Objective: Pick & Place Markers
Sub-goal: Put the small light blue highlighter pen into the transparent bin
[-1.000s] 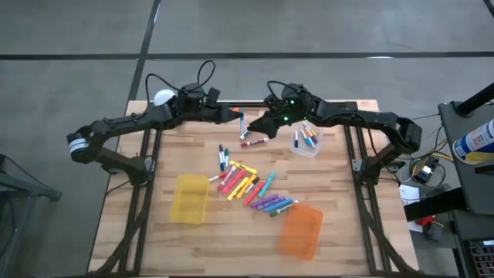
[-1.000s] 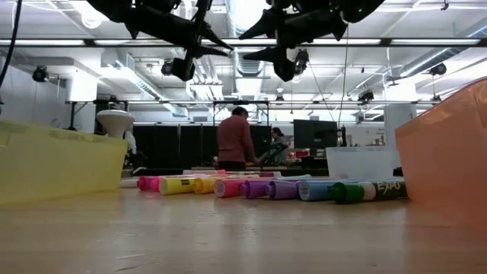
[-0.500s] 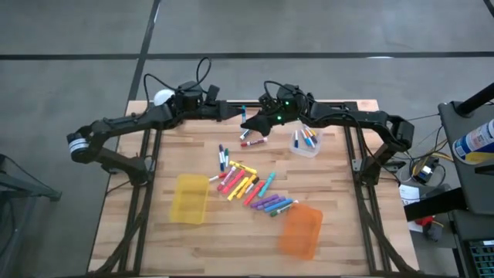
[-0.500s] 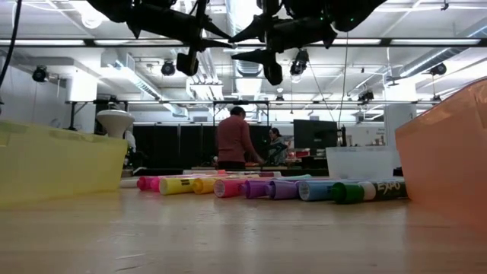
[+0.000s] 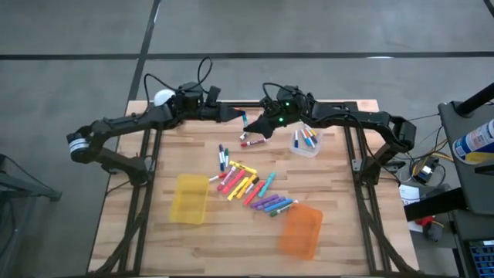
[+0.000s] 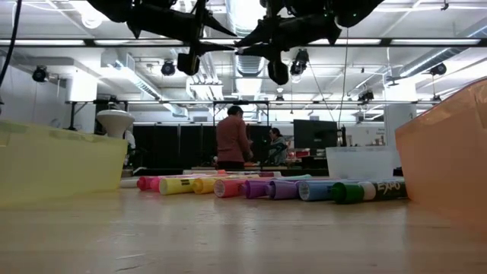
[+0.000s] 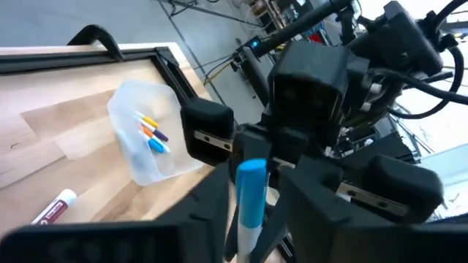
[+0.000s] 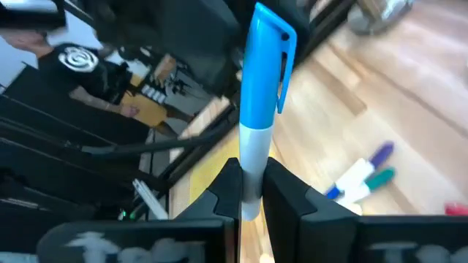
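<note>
A few markers (image 5: 306, 139) lie in the clear bin (image 5: 306, 144), most still on the worktop (image 5: 347, 224); mid-air the right pincer (image 5: 248, 123) clamps a blue marker (image 8: 263, 77), the left pincer (image 5: 236, 115) parted beside it

We see a grey concrete floor (image 5: 324, 27) around the wooden tabletop (image 5: 347, 232), with dark seams crossing it. In the low view, the room behind is a big hall with long ceiling lights (image 6: 426, 42) and ducts above. A person in a reddish top (image 6: 232, 141) stands far back, near dark screens (image 6: 316, 137) and a white cabinet (image 6: 399, 118).
</note>
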